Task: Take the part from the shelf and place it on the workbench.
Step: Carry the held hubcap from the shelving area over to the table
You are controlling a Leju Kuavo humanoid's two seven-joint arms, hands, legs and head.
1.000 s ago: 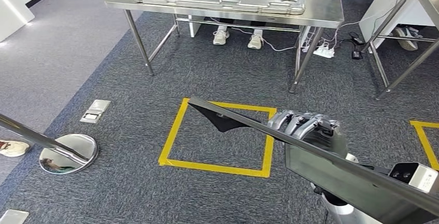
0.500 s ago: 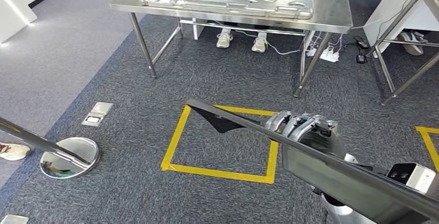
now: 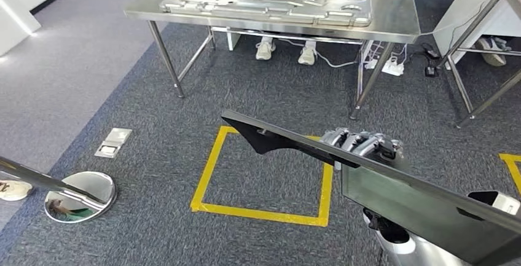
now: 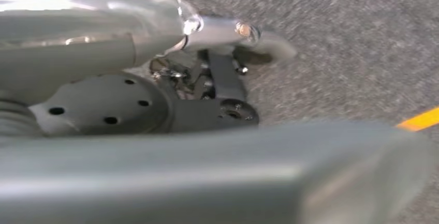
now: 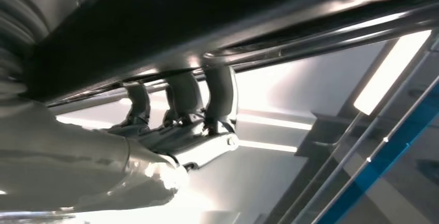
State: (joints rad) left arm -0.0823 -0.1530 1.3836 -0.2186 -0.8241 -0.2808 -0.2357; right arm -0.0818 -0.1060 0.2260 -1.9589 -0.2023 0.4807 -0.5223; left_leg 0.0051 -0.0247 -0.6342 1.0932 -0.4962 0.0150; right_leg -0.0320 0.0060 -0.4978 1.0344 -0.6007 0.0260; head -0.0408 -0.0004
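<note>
Head view high on the body, facing forward and down over carpet toward the steel workbench (image 3: 399,23), left wrist view close above the carpet, blurred, right wrist view close under the right hand (image 5: 181,125), facing upward, both head and right wrist views sharing the dark part (image 3: 289,143).

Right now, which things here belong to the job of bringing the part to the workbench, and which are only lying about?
For the job:
- dark part
- right hand gripping it
- workbench
- yellow floor square

Lying about:
- stamped metal panel on the workbench
- power strip
- round base of a metal post
- floor socket
</note>
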